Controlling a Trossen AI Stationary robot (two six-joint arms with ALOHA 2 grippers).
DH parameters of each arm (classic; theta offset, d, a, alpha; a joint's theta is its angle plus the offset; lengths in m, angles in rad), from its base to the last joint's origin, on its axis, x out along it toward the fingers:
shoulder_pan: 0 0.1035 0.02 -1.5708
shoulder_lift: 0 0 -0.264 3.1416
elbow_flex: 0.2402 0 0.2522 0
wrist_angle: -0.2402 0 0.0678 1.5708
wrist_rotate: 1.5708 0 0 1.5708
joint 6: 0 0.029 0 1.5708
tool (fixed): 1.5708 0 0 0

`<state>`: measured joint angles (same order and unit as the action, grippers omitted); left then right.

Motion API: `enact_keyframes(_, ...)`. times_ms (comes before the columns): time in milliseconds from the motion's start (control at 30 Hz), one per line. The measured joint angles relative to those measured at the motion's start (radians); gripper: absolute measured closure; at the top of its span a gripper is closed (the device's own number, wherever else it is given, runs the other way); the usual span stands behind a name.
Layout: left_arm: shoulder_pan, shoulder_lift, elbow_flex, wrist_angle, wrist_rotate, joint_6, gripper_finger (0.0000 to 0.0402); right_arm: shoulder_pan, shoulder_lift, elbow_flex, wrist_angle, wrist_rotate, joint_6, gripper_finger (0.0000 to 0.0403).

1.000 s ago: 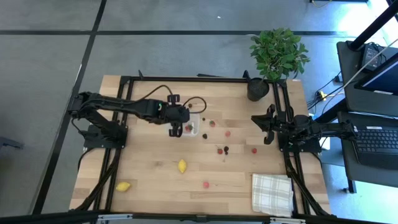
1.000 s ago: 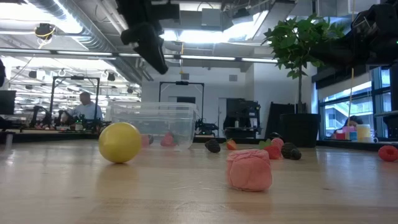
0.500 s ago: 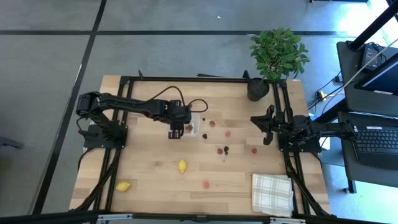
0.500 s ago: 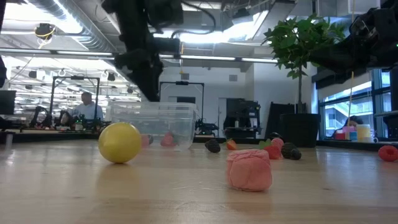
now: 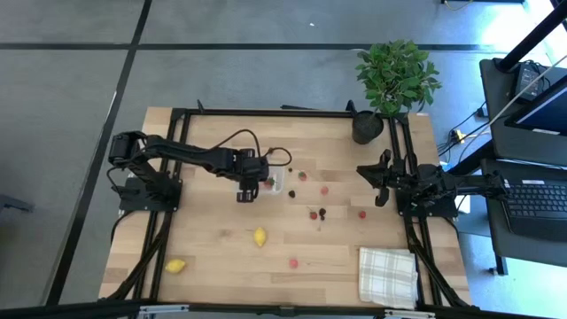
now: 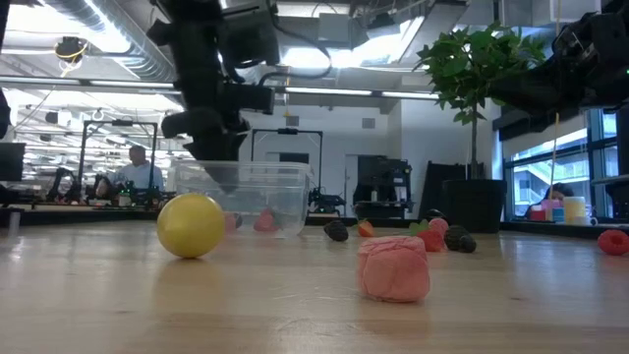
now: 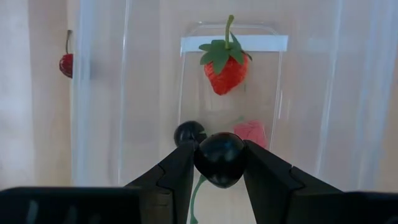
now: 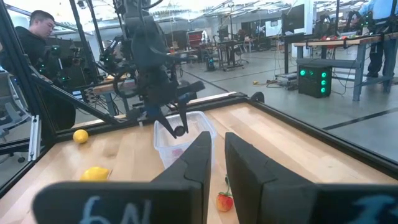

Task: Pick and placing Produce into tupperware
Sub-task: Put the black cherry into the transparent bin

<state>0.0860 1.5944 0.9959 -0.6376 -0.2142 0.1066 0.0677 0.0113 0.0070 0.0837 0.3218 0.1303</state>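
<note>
My left gripper (image 7: 219,163): clamped on a dark round berry (image 7: 219,158)
Drop target: small clear plastic tub (image 7: 231,87) directly beneath my berry
Right gripper (image 8: 216,163): clenched empty, parked well apart

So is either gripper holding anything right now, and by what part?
The left gripper pinches a dark round berry across its sides between both fingertips, over the tupperware. The right gripper is shut on nothing, parked at the table's right edge.

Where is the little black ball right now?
The dark berry is pinched in the left gripper, held over the clear tub near the table's middle, above a strawberry lying inside.
</note>
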Motion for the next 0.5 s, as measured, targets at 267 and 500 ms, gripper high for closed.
enact_keyframes(267, 0.0, 0.0, -0.007, 0.015, -0.003, 0.0, 0.028, 0.0, 0.0, 0.0, 0.0, 0.0, 0.0, 0.0352)
enact_keyframes(500, 0.0, 0.0, -0.007, 0.023, -0.004, 0.0, 0.028, 0.0, 0.0, 0.0, 0.0, 0.0, 0.0, 0.0352)
